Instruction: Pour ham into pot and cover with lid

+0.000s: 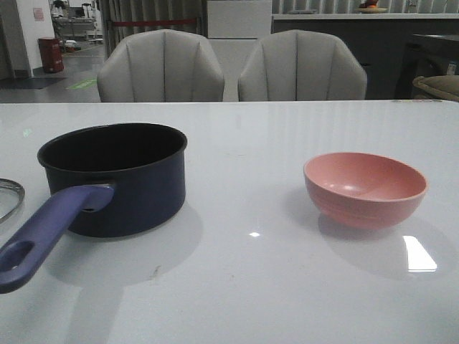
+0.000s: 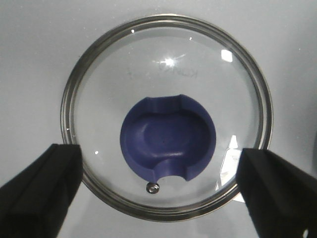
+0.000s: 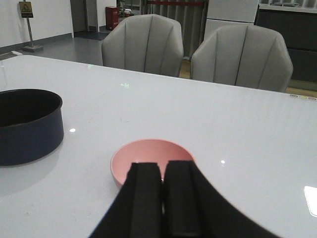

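Note:
The dark navy pot (image 1: 136, 179) stands at the left of the table, its blue-purple handle (image 1: 43, 229) pointing toward the near edge; it also shows in the right wrist view (image 3: 29, 129). The glass lid (image 2: 168, 64) lies flat on the table left of the pot, only its metal rim (image 1: 20, 192) showing in the front view. My left gripper (image 2: 158, 168) hovers open above the lid, one finger on each side of the blue knob (image 2: 168, 136), touching nothing. My right gripper (image 3: 162, 168) is shut and empty, just short of the pink bowl (image 3: 148, 153). No ham shows in any view.
The pink bowl (image 1: 366, 188) sits at the right of the white table (image 1: 244, 287). Two grey chairs (image 1: 161, 68) stand behind the far edge. Neither arm appears in the front view.

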{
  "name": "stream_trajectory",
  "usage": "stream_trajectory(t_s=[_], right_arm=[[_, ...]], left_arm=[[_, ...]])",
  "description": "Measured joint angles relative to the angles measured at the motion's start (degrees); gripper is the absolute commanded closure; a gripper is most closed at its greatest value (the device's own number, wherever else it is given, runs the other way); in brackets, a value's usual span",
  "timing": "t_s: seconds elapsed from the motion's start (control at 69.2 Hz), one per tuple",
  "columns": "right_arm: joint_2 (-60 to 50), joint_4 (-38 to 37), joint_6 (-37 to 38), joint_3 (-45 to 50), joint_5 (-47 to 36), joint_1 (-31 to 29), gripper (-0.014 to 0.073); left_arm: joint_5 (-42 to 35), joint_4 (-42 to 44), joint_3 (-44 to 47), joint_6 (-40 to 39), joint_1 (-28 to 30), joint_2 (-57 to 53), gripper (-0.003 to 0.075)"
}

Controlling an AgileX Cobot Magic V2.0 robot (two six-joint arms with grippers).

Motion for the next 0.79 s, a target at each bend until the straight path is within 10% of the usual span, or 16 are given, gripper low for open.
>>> stream_trajectory(t_s=[0.635,0.794], right_arm=[[0.0,0.0,0.0,0.0,0.0,0.0,0.0437],[0.0,0.0,0.0,0.0,0.0,0.0,0.0437]], left_arm=[[-1.9,2.6,-0.2,2.3,-1.1,5.9,0.0067],[-2.0,2.5,-0.4,3.0,-1.1,7.4,0.0196]])
